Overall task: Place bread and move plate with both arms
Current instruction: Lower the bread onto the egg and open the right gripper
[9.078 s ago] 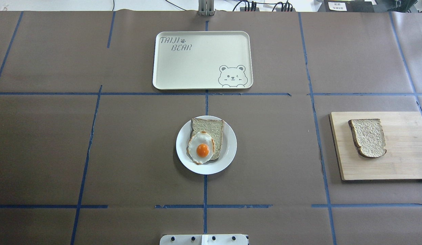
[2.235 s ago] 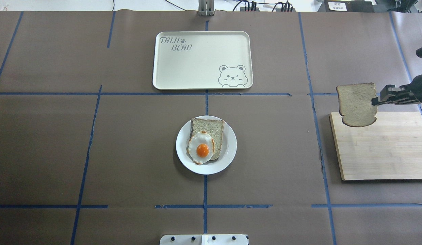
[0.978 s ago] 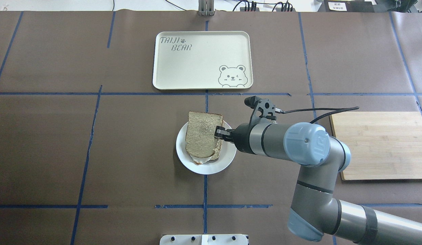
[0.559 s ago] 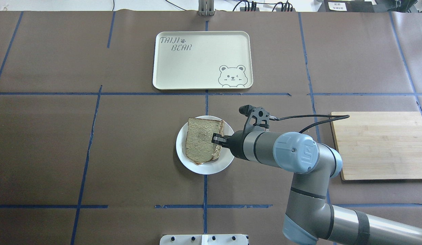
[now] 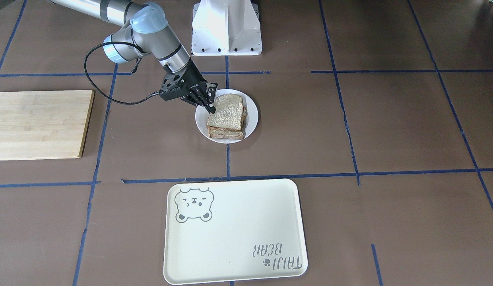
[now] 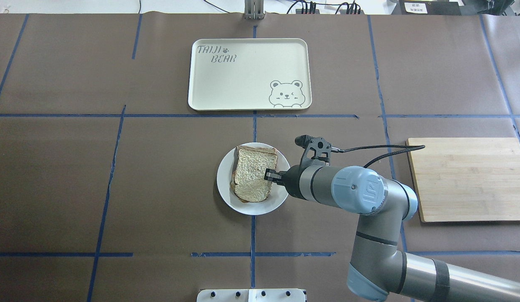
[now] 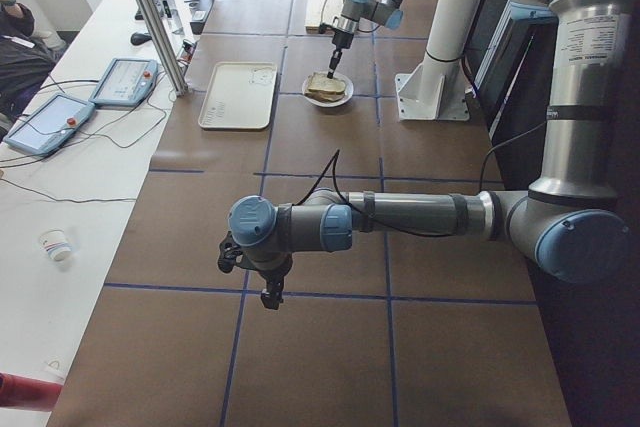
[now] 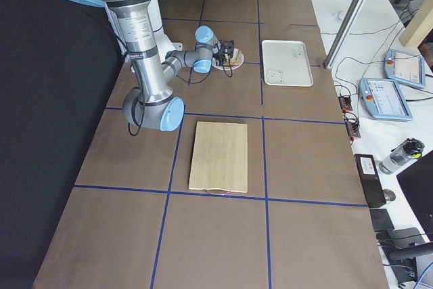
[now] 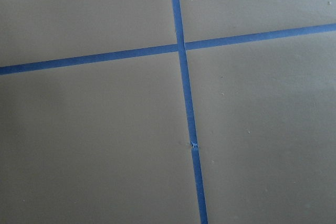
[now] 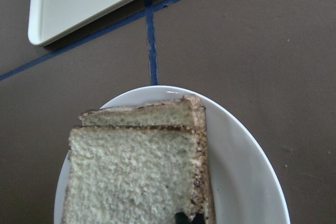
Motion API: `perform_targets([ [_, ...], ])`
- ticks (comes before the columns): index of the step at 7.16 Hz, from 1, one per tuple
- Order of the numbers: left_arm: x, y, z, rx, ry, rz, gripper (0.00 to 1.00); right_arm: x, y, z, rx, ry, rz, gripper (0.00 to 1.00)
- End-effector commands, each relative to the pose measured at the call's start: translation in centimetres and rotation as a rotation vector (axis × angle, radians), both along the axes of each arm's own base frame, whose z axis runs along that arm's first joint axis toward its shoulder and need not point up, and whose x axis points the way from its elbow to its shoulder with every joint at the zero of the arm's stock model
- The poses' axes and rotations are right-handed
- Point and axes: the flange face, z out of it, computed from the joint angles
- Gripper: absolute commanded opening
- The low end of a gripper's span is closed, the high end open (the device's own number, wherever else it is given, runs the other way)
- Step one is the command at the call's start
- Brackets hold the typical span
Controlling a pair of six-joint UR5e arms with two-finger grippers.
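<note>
The bread [image 6: 253,174] lies flat, speckled crumb up, on a stack on the white plate [image 6: 226,191] at the table's middle. A tan slice [image 5: 226,135] shows under it; the fried egg is hidden. My right gripper [image 6: 269,175] reaches in angled down from the right, its tips close together on the bread's right crust edge. In the right wrist view the bread [image 10: 131,177] fills the lower left over the plate [image 10: 241,166]. My left gripper [image 7: 270,295] hangs high over bare table far from the plate; I cannot tell whether it is open or shut.
A cream bear tray [image 6: 243,79] lies beyond the plate. A bare wooden cutting board [image 6: 469,180] lies at the right. The white robot base [image 5: 226,28] stands on the near side. Blue tape lines cross the brown table cover.
My right arm carried the bread from the cutting board to the plate. In the last second the bread went from tilted to flat on the stack, covering the egg.
</note>
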Motion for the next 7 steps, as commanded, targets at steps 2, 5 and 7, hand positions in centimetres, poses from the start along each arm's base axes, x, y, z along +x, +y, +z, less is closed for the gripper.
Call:
perform_targets([
  [2,0.1,-0.2,-0.3,0.006,0.000,0.001,1.00,-0.2,0.2,-0.6,0.002,-0.015,-0.004,1.00],
  [5,0.1,-0.9,-1.1,-0.004,0.000,-0.023,1.00,2.2,-2.0,-2.0,0.001,-0.037,0.011,1.00],
  [7,0.7,-1.5,-2.1,0.025,0.013,-0.038,1.00,8.5,-7.3,-2.7,-0.069,-0.022,-0.017,1.00],
])
